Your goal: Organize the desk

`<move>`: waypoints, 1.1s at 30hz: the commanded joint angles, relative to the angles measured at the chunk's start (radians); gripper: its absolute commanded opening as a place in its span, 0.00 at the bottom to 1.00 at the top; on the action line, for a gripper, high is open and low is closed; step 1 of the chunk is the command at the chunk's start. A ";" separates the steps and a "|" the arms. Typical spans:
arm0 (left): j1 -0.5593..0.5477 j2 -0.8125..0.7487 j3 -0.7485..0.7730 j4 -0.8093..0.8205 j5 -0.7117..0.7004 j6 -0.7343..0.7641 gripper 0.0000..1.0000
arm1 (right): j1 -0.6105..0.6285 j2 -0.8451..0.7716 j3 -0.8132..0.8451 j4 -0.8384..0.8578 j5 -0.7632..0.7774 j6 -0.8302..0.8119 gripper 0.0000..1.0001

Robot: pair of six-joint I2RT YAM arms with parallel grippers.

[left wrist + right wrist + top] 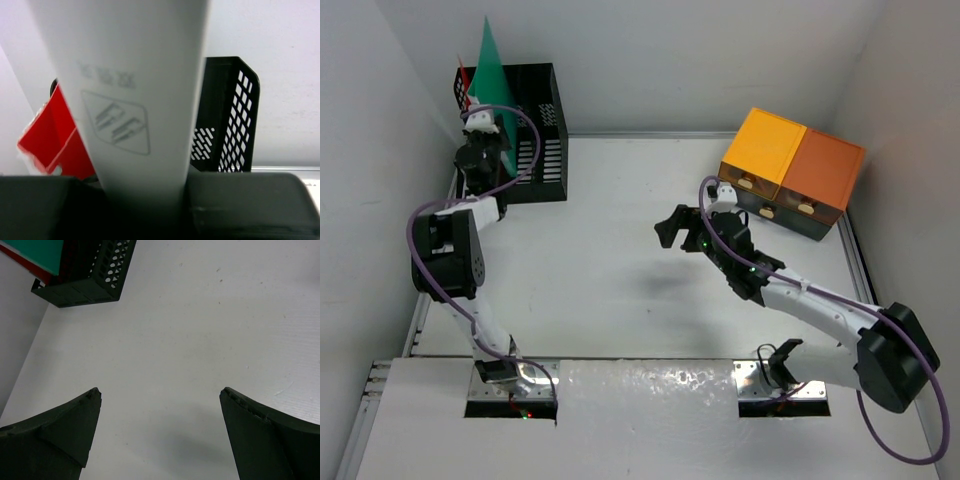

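Observation:
The white desk (610, 290) lies bare in the middle. My left gripper (480, 158) is at the back left, by the black mesh rack (535, 130). It is shut on a stiff flat sheet, green in the top view (492, 70) and pale grey with a printed logo in the left wrist view (135, 100), and holds it upright at the rack's left part. My right gripper (676, 228) hangs open and empty above the desk's middle right; in its wrist view (160, 395) only bare desk (200, 315) shows between the jaws.
A red folder (55, 135) stands in the rack (230, 115) beside the held sheet. Two orange drawer boxes (790, 165) stand at the back right. White walls close in the desk on three sides. The rack also shows in the right wrist view (90, 275).

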 commanded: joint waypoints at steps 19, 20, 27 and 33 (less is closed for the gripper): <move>-0.006 0.143 0.089 0.085 0.023 -0.049 0.00 | -0.003 0.038 0.057 0.029 -0.008 -0.011 0.99; -0.006 0.154 0.091 0.075 0.018 -0.053 0.00 | -0.003 0.038 0.060 0.029 -0.013 -0.011 0.99; -0.008 0.131 0.152 -0.106 0.016 -0.052 0.66 | -0.003 0.039 0.055 0.029 -0.013 -0.011 0.99; -0.008 -0.074 0.212 -0.373 -0.009 -0.018 0.81 | -0.001 0.024 0.038 0.063 -0.062 -0.003 0.99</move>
